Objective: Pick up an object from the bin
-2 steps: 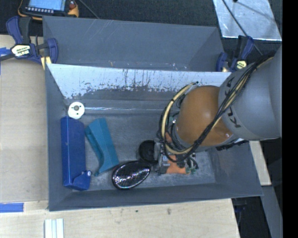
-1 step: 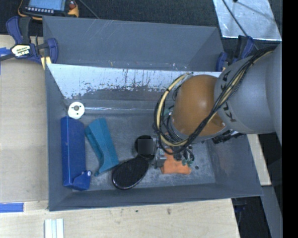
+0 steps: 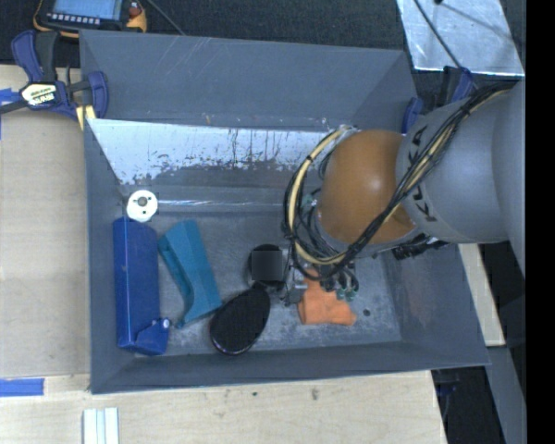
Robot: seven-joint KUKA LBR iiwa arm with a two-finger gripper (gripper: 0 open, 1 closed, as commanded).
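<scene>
**A:** Lying on the floor of the bin [image 3: 416, 313], toward its near right corner, is a flat orange piece [image 3: 329, 313]. It is blocky, and its long side runs across the view from left to right.

**B:** Where is the gripper [image 3: 302, 288] in relation to it?

**A:** Over its left end, as far as this angle lets me judge. The piece sticks out from under the gripper toward the right and toward the near wall. Its middle therefore lies a little right of the tip, not straight beneath it.

**B:** Are they touching?

**A:** The tip and the orange edge meet in the view. Whether there is a gap between them I cannot tell from above.

**B:** Is the gripper spread or closed up?

**A:** I cannot tell that either. The wrist's brown cover [image 3: 356, 188] and its cables hang over the working end. I see nothing held in it.

**B:** What crowds it?

**A:** A small black block [image 3: 265, 264] sits just beside the tip on the left. A black oval thing [image 3: 240, 320] lies near, further left and closer to the front wall. Neither touches the orange piece. Well apart on the left are a teal angled piece [image 3: 191, 271], a long blue bar [image 3: 136, 285] and a white disc [image 3: 142, 205].

**B:** So what is the move?

**A:** In my judgement, a small shift right to centre over the piece, then a grasp across its short side.
</scene>
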